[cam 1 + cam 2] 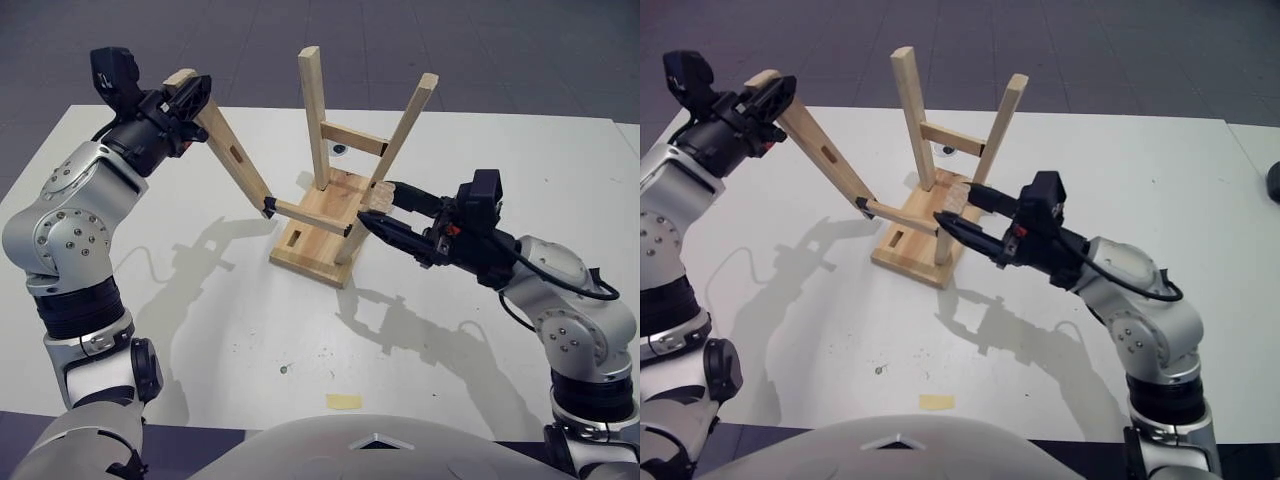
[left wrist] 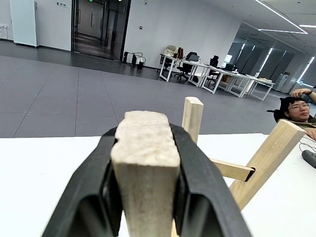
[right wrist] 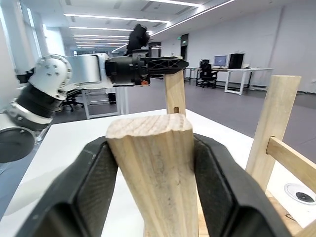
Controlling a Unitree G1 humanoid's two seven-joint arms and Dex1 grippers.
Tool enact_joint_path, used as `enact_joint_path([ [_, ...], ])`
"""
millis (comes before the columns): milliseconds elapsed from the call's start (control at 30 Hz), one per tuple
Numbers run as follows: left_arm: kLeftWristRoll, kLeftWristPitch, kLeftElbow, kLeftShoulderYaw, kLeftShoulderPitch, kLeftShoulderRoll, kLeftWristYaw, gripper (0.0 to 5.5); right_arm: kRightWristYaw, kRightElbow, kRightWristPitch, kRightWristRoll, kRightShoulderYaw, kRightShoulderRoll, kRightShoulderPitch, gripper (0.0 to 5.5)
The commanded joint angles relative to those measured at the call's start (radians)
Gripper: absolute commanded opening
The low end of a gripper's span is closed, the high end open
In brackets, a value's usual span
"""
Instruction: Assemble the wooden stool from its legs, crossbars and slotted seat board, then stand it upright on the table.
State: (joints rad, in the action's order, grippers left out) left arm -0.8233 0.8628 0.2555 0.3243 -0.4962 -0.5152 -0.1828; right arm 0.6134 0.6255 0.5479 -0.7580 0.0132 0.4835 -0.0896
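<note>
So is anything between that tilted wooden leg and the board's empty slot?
Nothing visible does. The tilted pale wooden leg ends just beside the flat slotted wooden seat board; only open air lies before its empty slot.

Head stereo pair looks down over table (image 1: pixel 200 330); wrist cameras close-up, facing stool (image 1: pixel 320 205) from opposite sides.

We find no writing, label or number that we can read; the yellow note (image 1: pixel 343 401) at the lower centre, on the table (image 1: pixel 200 340), bears no visible marks.
</note>
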Motion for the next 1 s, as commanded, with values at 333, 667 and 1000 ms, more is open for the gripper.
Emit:
enact_joint_path([
  [333, -0.127, 0.056, -0.001, 0.066, -0.004, 0.131, 0.107, 1.02, -0.175, -0.013, 0.001, 0.085, 0.062, -0.107, 0.059, 2.21],
  [667, -0.035, 0.067, 0.016, -0.004, 0.042, 0.078, 0.084, 1.02, -0.185, -0.036, -0.026, 0.110, 0.062, -0.122, 0.062, 2.21],
  [1000, 0.173, -0.096, 0.034, -0.148, 0.119, 0.033, 0.006, 1.03, -0.181, -0.045, -0.046, 0.141, 0.085, -0.129, 0.062, 2.20],
])
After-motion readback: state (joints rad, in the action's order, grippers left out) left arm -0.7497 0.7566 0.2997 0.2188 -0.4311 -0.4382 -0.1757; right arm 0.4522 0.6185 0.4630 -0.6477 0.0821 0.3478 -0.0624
